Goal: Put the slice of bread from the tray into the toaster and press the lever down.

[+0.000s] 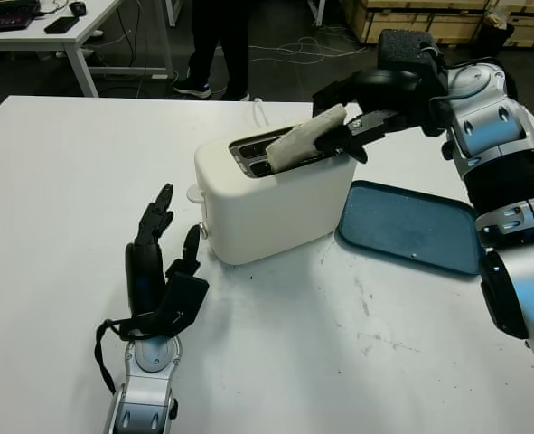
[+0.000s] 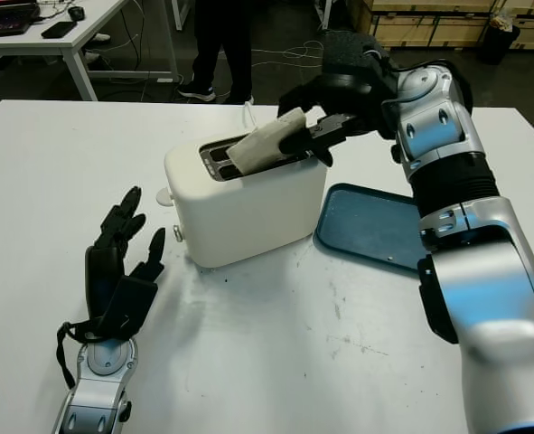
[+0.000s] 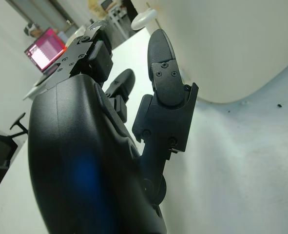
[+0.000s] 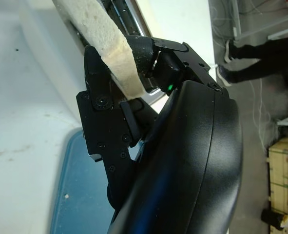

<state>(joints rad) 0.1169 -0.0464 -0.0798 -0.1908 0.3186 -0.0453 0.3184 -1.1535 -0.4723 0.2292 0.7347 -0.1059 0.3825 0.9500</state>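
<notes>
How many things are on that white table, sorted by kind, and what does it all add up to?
Toaster: 1
Slice of bread: 1, held by the right hand over the toaster's slots
Tray: 1, blue, nothing on it
Robot hands: 2; the left hand is open beside the toaster
Total: 5
</notes>
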